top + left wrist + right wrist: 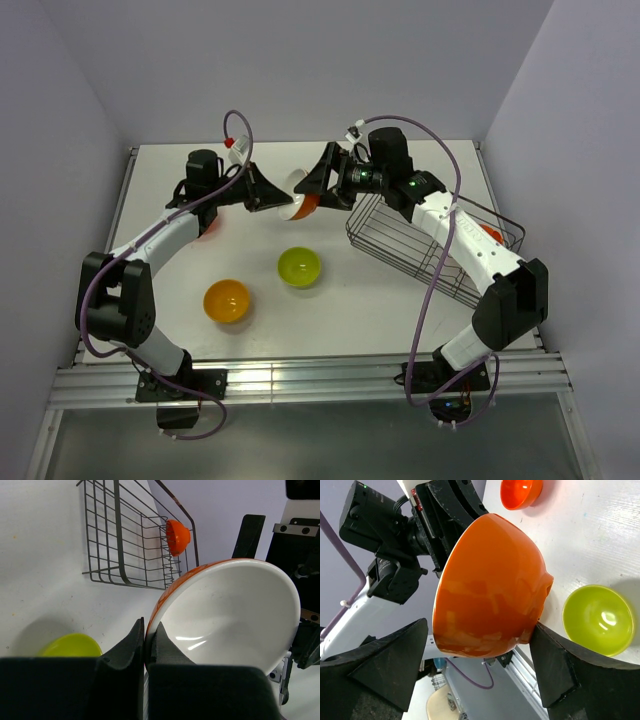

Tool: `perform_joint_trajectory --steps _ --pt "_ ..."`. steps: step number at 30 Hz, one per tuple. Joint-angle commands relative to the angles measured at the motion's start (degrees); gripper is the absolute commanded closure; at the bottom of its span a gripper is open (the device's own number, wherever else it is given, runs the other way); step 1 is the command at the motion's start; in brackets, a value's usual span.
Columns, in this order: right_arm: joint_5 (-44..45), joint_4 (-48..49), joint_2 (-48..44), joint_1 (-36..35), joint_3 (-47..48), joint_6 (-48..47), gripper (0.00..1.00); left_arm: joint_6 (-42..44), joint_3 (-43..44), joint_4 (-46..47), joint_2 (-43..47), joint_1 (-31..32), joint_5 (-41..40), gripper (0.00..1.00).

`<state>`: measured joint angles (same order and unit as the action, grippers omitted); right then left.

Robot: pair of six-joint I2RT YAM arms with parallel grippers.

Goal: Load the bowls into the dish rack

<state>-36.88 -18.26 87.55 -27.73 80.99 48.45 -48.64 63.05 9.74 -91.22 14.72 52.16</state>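
The worktop (400, 320) carries the rack (385, 235) at its right side, with a red bowl (177, 536) in it. Above the middle hangs an orange bowl (300, 205), white inside. My left jaws are pinched tight on its rim; my right jaws gape wide astride it, gripping nothing. If left releases before right closes squarely, I'd expect the glossy shell to slip and drop near the green bowl (299, 266).

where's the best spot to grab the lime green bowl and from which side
Grip its rim, coming straight down from above, one finger inside and one outside. The lime green bowl sits upright on the table, mouth up, and its rounded glossy wall would likely slip from a side pinch. Nothing touches it.
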Motion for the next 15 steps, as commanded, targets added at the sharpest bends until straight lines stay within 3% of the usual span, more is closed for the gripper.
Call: perform_joint_trajectory --steps 1,3,8,10,15 --pt "-2.1 3.5 -0.8 0.0 -0.2 1.9 0.12 1.8 2.4 0.6 2.8 0.7 -1.5 1.0" --pt "-2.2 3.9 -0.8 0.0 -0.6 2.3 0.13 2.1 2.5 0.3 2.8 1.0 -1.7 1.0" --pt "-2.1 4.0 -0.8 0.1 -1.0 2.4 0.36 2.4 2.5 0.1 3.1 1.4 -2.2 1.0" --pt "-2.0 4.1 -0.9 0.3 -1.2 2.2 0.56 2.6 2.5 -0.1 3.2 1.5 -2.4 0.99" --pt "-2.8 4.5 -1.2 1.1 -1.5 1.0 1.0 3.0 2.8 -0.8 2.9 1.5 -1.7 0.83"
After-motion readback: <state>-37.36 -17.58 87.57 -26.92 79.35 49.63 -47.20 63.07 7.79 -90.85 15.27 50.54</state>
